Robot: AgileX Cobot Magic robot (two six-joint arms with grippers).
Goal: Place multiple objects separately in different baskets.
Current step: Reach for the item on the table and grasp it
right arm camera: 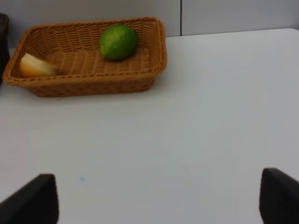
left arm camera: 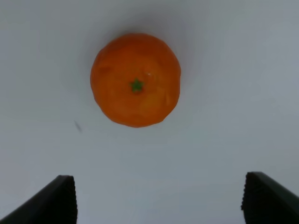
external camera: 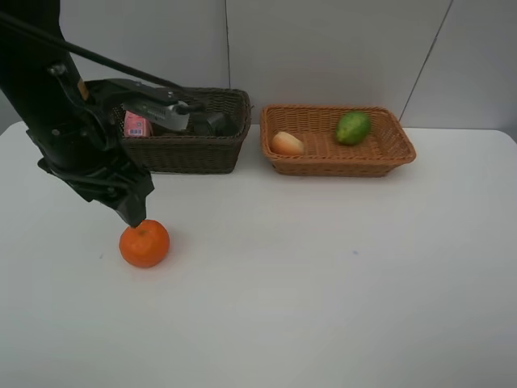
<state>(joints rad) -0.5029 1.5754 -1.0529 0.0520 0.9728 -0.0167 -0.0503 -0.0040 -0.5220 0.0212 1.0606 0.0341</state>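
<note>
Orange (external camera: pixel 145 243) sat alone on the white table (external camera: pixel 323 275), stem up, with the left gripper (external camera: pixel 133 212) poised just above it, jaws wide apart, apparently lined up to pick it. Right gripper (right arm camera: pixel 156 198) also hung with jaws apart and empty. Green fruit (external camera: pixel 353 128) and peach (external camera: pixel 287 144) lay in the tan basket (external camera: pixel 388 158), so the orange probably belonged there too, not in the dark basket (external camera: pixel 194 153).

Both pincers (left arm camera: pixel 159 200) (right arm camera: pixel 159 200) wide open

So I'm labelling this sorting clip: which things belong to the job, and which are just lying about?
Job:
orange
green fruit
peach-like fruit
pink bottle
dark basket
tan basket
left gripper

Lying about:
nothing visible on the white table
</note>
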